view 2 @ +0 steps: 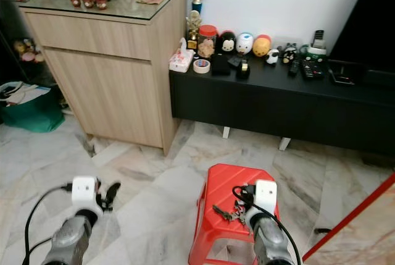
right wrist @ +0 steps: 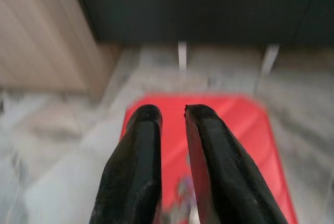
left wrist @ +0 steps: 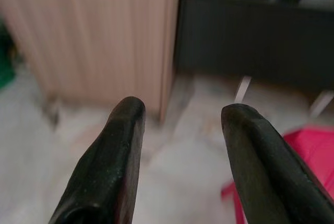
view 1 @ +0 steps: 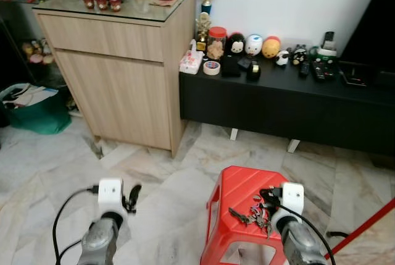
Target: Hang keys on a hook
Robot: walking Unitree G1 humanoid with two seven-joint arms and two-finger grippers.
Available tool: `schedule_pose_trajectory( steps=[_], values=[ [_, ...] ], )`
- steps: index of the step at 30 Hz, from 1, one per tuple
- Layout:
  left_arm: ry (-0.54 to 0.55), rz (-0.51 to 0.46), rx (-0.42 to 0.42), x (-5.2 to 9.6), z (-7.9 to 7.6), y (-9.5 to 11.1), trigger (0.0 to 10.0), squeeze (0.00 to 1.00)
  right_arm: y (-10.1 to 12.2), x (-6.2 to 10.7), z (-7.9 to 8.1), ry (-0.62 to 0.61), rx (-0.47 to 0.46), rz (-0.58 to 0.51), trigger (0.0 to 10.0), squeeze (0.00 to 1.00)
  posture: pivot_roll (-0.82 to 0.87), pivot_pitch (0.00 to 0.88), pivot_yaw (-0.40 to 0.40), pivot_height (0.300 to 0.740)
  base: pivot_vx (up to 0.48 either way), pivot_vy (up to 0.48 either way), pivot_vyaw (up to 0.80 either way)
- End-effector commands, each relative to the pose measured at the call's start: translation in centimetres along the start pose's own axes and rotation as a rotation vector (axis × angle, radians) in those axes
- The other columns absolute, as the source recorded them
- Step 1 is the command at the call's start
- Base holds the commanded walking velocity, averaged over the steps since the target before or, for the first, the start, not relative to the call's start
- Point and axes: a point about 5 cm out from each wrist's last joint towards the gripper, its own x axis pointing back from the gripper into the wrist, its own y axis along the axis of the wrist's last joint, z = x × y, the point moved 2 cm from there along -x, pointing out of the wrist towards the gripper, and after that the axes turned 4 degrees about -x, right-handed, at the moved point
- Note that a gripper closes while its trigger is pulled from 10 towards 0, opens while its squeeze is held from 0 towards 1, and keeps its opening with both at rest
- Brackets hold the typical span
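Red plastic stool (view 1: pixel 244 197) on pale marble floor (view 1: pixel 160 178), directly ahead and low. Bunch of keys (view 1: pixel 254 212) lies on the stool's seat, toward its near right part, loose and spread, just beside the right claw (view 1: pixel 269 196). Right claw sits over the stool's right side, above the seat; in the right wrist view its two black fingers (right wrist: pixel 138 172) stand close together with a thin gap between them, narrow, nothing gripped, the red seat and a blurred bit of the keys (right wrist: pixel 183 192) beyond and below the tips. The tips do not touch the keys. Left claw (view 1: pixel 132 197) held over bare floor, well apart from the stool on the robot's left; left wrist view shows its fingers (left wrist: pixel 112 161) spread wide, holding nothing, a corner of the stool (left wrist: pixel 308 151) off to one side. Beyond: light wooden cabinet (view 1: pixel 123 73) with a glass top carrying small red cups (view 1: pixel 102 2); next to it a low black desk (view 1: pixel 284 101) against the white wall, carrying a jar (view 1: pixel 216 42), a roll of tape (view 1: pixel 212 67), round toy figures (view 1: pixel 253 44) and remote controls (view 1: pixel 320 67). Green bag (view 1: pixel 37 107) on the floor at far left.
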Motion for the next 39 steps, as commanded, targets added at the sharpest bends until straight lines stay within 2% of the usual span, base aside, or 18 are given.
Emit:
schedule_pose_trajectory(
  steps=[1, 5, 9, 16, 19, 26, 39],
  values=[
    [-0.004, -0.022, 0.004, 0.5, -0.1, 0.0, 10.0, 0.00, 1.1, -0.2, 0.0, 0.004, 0.009, -0.065, 10.0, 0.00, 0.05, 0.000, -0.062, 0.721, 0.000, 0.000, 0.00],
    [-0.011, -0.054, -0.006, 1.8, -0.4, -0.1, 10.0, 0.00, 2.1, 0.4, 0.0, 0.013, 0.047, -0.156, 10.0, 0.00, 0.05, 0.000, -0.062, 0.721, 0.000, 0.000, 0.00],
    [0.006, -0.063, 0.006, 2.1, -0.2, 0.0, 10.0, 0.00, 2.0, 0.6, 0.1, 0.014, 0.062, -0.168, 10.0, 0.00, 0.05, 0.000, -0.062, 0.721, 0.000, 0.000, 0.00],
    [-0.012, -0.068, 0.007, 1.8, -0.8, 0.6, 10.0, 0.00, 1.9, 0.3, 0.7, -0.010, 0.060, -0.153, 10.0, 0.00, 0.05, 0.000, -0.055, 0.721, 0.000, 0.000, 0.00],
    [-0.018, -0.067, 0.006, 1.6, -0.8, 0.6, 10.0, 0.00, 1.5, 0.1, 0.9, -0.010, 0.068, -0.116, 10.0, 0.00, 0.05, 0.000, -0.054, 0.721, 0.000, 0.000, 0.00],
    [-0.018, -0.058, 0.011, 1.6, -0.9, 0.6, 10.0, 0.00, 1.1, 0.1, 1.1, 0.015, 0.076, -0.089, 10.0, 0.00, 0.05, 0.000, -0.056, 0.672, 0.000, 0.000, 0.00],
    [-0.030, -0.026, 0.001, 1.6, -1.1, 0.2, 10.0, 0.00, 0.3, 0.3, 1.1, 0.026, 0.065, -0.050, 10.0, 0.00, 0.05, 0.000, -0.055, 0.672, 0.000, 0.000, 0.00]
  ],
)
